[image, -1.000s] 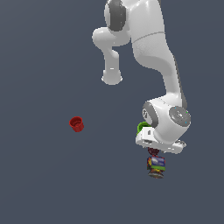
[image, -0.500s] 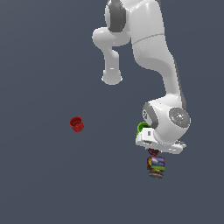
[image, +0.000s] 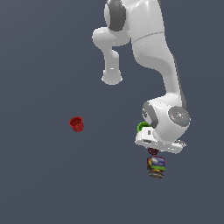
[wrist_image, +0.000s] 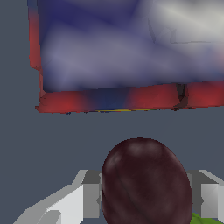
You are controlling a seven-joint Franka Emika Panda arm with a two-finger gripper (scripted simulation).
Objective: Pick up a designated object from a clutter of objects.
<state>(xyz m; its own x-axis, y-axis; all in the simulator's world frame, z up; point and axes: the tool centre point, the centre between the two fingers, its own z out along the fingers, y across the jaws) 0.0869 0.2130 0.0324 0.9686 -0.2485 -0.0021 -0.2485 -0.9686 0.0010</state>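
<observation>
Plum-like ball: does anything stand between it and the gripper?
Nothing visible does. In the wrist view the ball already sits between the gripper fingers; the can lies beyond it, apart.

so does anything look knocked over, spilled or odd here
Nothing looks spilled or damaged. The dark ball sits between the pincer fingers, beside the labelled can. The red cup sits far apart from the rest.
</observation>
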